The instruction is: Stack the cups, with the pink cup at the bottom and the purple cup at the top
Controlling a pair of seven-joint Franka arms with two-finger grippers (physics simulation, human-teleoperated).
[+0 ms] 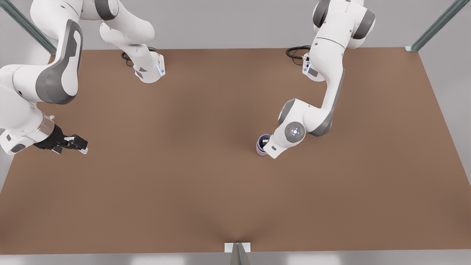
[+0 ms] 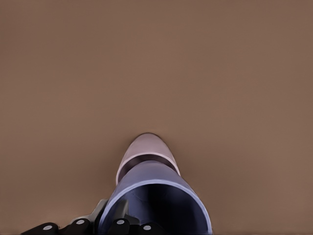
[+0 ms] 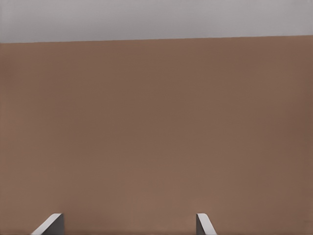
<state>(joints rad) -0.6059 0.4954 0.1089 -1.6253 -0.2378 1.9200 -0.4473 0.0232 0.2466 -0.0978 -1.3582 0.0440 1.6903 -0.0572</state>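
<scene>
Bare table (image 1: pixel 206 176) around stacked cups (image 1: pixel 262 144).

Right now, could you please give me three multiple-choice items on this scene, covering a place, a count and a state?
1. Where is the purple cup?
A. Nested in the pink cup
B. Standing apart from the pink cup
C. Held by the right gripper

2. How many cups are on the table?
A. Two
B. Three
C. Five

3. How are the right gripper's jaws?
A. Shut on the pink cup
B. Open, holding nothing
C. Shut on the purple cup

Answers:
1 A: the left wrist view shows the purple cup sitting in the pink one, with the left gripper at the purple cup's rim.
2 A: only the pink and purple cups are there.
3 B: the right gripper waits at the front view's left with its jaws apart over bare table.
</scene>
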